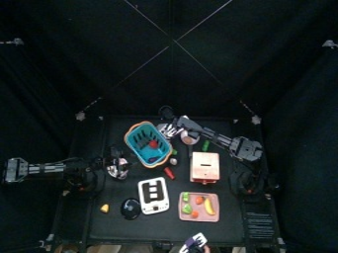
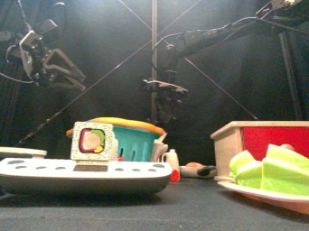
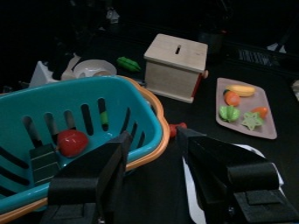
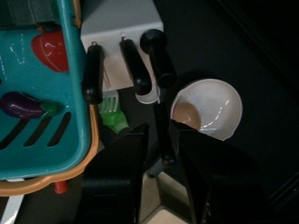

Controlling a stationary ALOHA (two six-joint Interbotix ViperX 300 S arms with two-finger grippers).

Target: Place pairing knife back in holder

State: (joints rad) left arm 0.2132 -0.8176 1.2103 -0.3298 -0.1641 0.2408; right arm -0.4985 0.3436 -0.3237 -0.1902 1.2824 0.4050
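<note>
The white knife holder (image 4: 117, 26) stands beside the teal basket (image 4: 41, 96), with four black handles sticking out of it. The pairing knife's handle (image 4: 158, 57) sits in the outer slot, straight in front of my right gripper (image 4: 163, 171). That gripper's jaws stand apart just behind the handle and grip nothing. From above, the right gripper (image 1: 180, 124) hangs next to the holder (image 1: 166, 112) at the table's back. My left gripper (image 3: 163, 175) is open and empty, hovering at the basket's (image 3: 70, 131) near rim.
A white bowl (image 4: 211, 109) lies close beside the right gripper. A wooden box (image 1: 204, 166), a plate of toy fruit (image 1: 196, 206) and a white scale (image 1: 154, 195) fill the table's front. The basket holds toy vegetables.
</note>
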